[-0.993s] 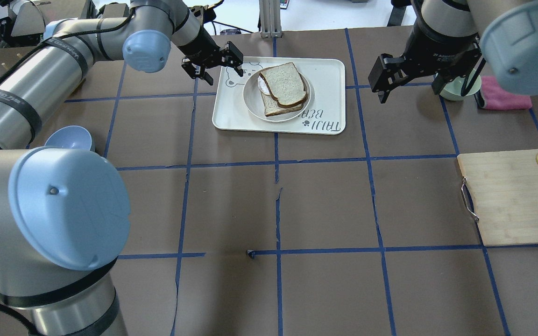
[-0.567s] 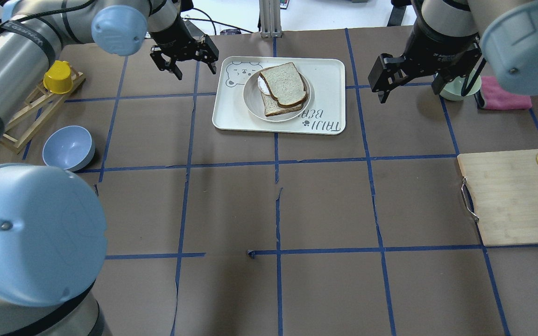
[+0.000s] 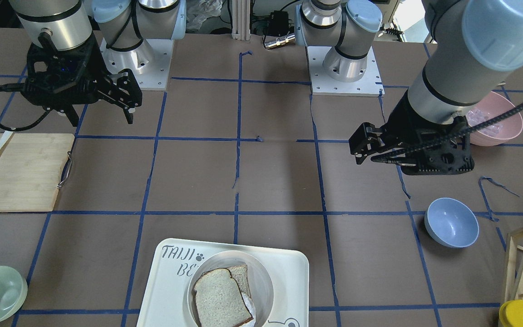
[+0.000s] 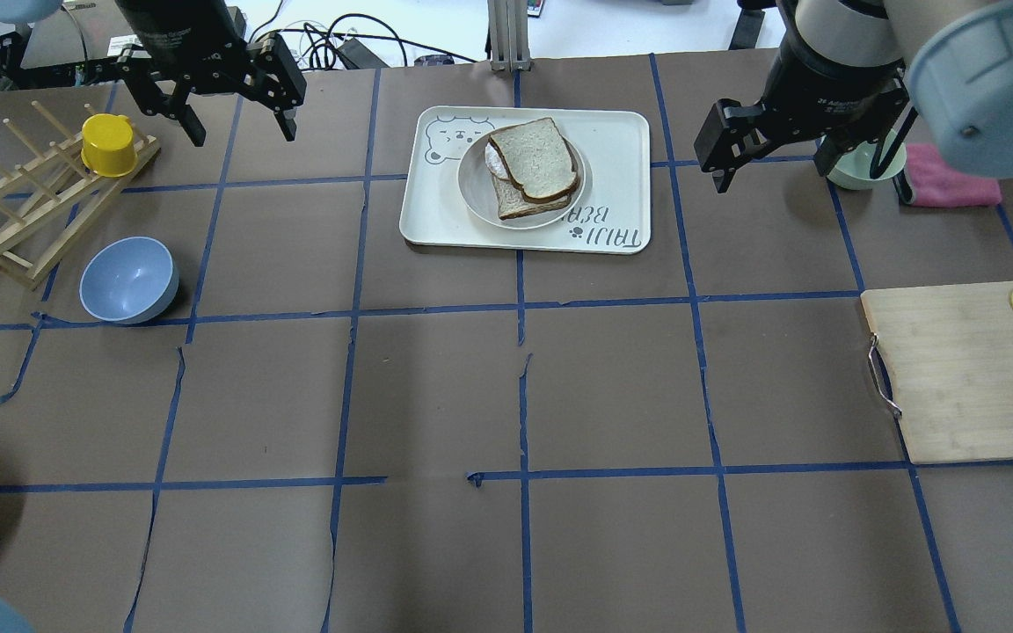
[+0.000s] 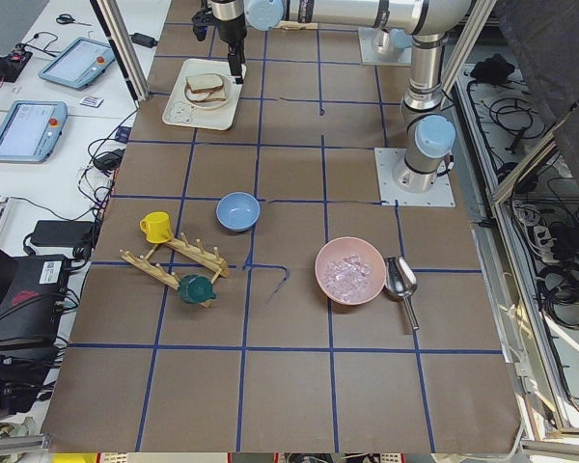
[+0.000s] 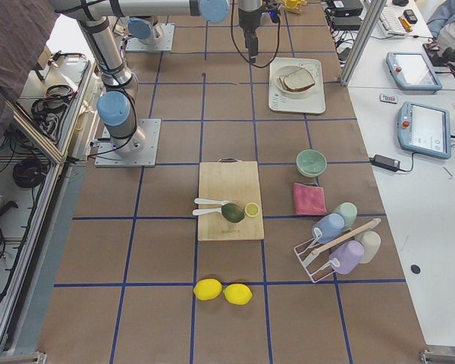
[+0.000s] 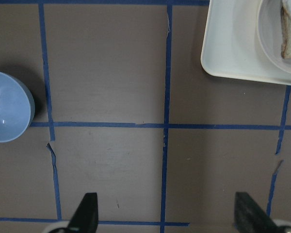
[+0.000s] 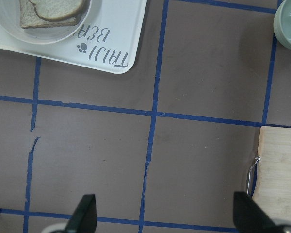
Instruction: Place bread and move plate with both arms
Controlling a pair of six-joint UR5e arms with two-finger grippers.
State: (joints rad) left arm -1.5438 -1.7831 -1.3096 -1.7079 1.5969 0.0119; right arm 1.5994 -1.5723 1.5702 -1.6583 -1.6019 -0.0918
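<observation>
**Both grippers empty and wide, the sandwich plate waiting between them**

The left black two-finger gripper (image 4: 243, 132) hangs above the brown paper-covered table with its jaws spread wide and nothing between them; its wrist view shows mostly bare table ahead. The right black two-finger gripper (image 4: 772, 174) is likewise wide open and empty, raised on the opposite side.

Between them, well apart from both, lies the large white rectangular tray (image 4: 621, 141). On it sits the round cream-beige plate (image 4: 471, 189), and on the plate the pale crust-edged bread slice (image 4: 535, 158) rests on top of a second, lower slice (image 4: 515, 209), covering most of it. The bread step therefore looks done.

With one arm on each side of the tray, the left is drawing up and away from the plate while the right stays still. The raised rim offers a thin lip for each to pinch.
</observation>
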